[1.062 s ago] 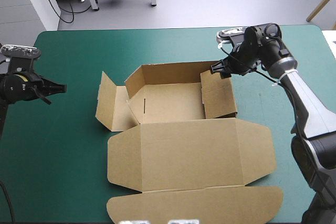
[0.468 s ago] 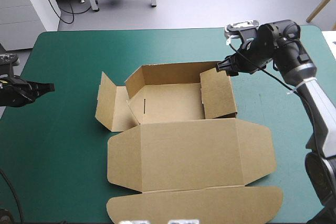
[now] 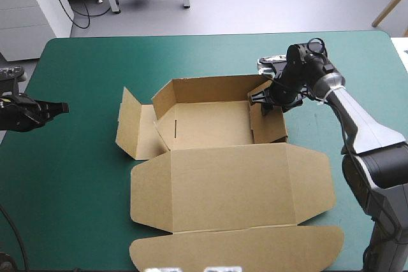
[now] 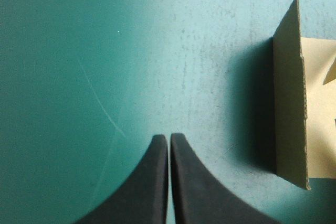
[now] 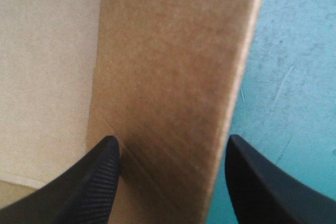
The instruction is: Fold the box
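The brown box (image 3: 210, 125) lies mid-table as an open tray, its back wall up and its wide lid (image 3: 233, 189) flat toward the near edge. My right gripper (image 3: 262, 99) is open at the tray's right wall (image 3: 268, 119); in the right wrist view that wall (image 5: 168, 93) stands between the spread black fingers (image 5: 92, 182). My left gripper (image 3: 62, 107) is shut, high over the teal-green cover near the table's left edge, well short of the box's raised left flap (image 3: 129, 119). The left wrist view shows the closed gripper (image 4: 169, 141) and that flap (image 4: 289, 108) ahead and to one side.
A loose left side panel (image 3: 143, 138) lies flat beside the raised flap. The lid's tuck flap (image 3: 236, 250) reaches the table's near edge. Bare teal-green cover (image 3: 76, 183) stretches along the left side.
My right gripper has come down from beyond the back right corner onto the right wall, which now stands more upright. The left gripper drew back toward the left edge earlier and has since held still.
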